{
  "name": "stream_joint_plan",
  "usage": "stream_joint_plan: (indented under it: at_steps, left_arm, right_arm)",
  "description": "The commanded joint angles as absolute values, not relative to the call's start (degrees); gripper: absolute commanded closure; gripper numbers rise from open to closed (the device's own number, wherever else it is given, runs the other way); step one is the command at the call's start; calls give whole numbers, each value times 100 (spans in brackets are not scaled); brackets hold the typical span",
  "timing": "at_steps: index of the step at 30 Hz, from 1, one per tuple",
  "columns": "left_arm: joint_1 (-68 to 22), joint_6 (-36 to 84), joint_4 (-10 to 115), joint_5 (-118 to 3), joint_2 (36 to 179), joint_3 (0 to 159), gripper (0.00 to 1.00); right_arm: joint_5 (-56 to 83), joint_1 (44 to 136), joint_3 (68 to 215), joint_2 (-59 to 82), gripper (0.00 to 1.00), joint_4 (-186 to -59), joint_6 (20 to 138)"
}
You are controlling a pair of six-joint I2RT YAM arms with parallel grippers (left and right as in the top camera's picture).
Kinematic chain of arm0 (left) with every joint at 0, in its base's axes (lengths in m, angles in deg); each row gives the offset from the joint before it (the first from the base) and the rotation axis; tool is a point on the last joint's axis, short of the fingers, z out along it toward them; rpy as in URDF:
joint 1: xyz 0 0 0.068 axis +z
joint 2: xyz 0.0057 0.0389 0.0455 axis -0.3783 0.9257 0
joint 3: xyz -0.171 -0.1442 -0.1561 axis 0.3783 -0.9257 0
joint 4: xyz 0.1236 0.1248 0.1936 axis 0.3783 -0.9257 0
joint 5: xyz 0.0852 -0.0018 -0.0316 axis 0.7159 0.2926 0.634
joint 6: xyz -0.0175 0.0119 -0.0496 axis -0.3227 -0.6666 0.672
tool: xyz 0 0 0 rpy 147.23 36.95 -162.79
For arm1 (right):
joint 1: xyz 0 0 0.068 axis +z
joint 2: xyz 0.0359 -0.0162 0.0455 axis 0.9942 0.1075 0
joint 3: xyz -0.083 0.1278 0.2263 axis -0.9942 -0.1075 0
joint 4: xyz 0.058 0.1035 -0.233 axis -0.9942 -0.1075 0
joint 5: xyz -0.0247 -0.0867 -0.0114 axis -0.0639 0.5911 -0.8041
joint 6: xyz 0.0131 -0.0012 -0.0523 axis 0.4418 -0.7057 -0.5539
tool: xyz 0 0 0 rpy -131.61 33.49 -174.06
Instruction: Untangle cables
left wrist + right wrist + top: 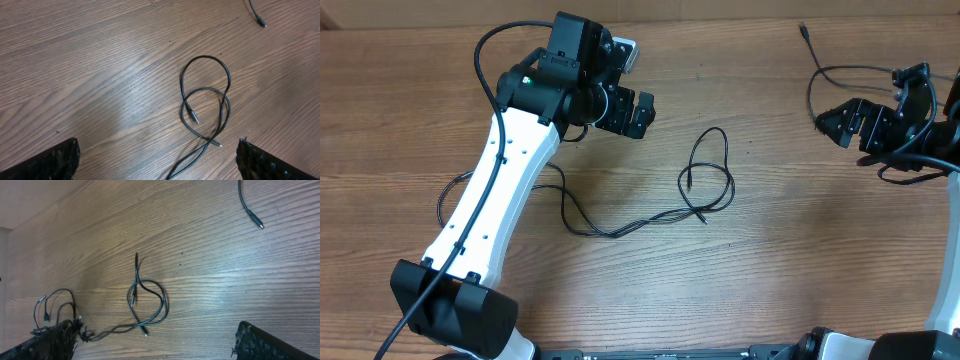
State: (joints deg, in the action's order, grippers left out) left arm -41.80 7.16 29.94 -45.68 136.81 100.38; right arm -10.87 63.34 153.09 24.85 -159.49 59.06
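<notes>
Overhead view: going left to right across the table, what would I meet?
white left arm → left pincer, open → loop of the cables → right pincer, open

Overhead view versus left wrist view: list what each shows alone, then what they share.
Overhead only: both arms, the left arm and right arm, and the looped cable's tail running toward the left arm. Left wrist only: nothing. Shared: the left arm's jaws, wide apart, the looped cable, a second cable end nearby, the wooden table.
</notes>
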Motion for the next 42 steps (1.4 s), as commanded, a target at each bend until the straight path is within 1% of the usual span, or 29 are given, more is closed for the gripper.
stream_joint_plan:
  at_steps: [1, 8, 10, 12, 15, 20, 25, 31, 33, 36, 40, 42]
  left_arm:
    - [-4211, 587, 3005, -4557, 13713, 10156, 0]
    - [-4211, 609, 3147, -4292, 13713, 10156, 0]
    - [-4235, 535, 3134, -4695, 13713, 10156, 1]
    - [-4324, 8, 2926, -5060, 13722, 10147, 0]
    - [-4556, -554, 2470, -4627, 13724, 10079, 1]
    - [-4825, -574, 2133, -3696, 13724, 9594, 1]
    - [-4853, -576, 2129, -3674, 13724, 8892, 0]
    - [-4853, -855, 2199, -3672, 13724, 8035, 0]
    - [-4853, -1157, 2343, -3672, 13724, 7760, 0]
    - [-4853, -1946, 2625, -3672, 13724, 7327, 0]
    - [-4853, -3013, 3173, -3670, 13724, 6772, 3]
    - [-4851, -3459, 3388, -3670, 13724, 6567, 0]
  right_arm:
    - [-1135, 6362, 15314, 2415, 0, -15934, 5924]
    - [-1135, 6362, 15314, 2415, 0, -15934, 5924]
    - [-1135, 6362, 15314, 2415, 0, -15934, 5924]
    - [-1135, 6362, 15314, 2415, 0, -15934, 5924]
    - [-1135, 6362, 15314, 2415, 0, -15934, 5924]
    - [-1135, 6362, 15314, 2415, 0, -15934, 5924]
    - [-1135, 6362, 15314, 2415, 0, -15934, 5924]
    - [-1135, 6362, 15314, 2415, 0, -15934, 5924]
    - [-1135, 6362, 15314, 2415, 0, -15934, 5924]
    - [-1135, 6362, 15314, 2415, 0, -15934, 5924]
    - [-1135, 6362, 15314, 2415, 0, -15934, 5924]
    - [-1135, 6362, 15314, 2415, 0, -15934, 5924]
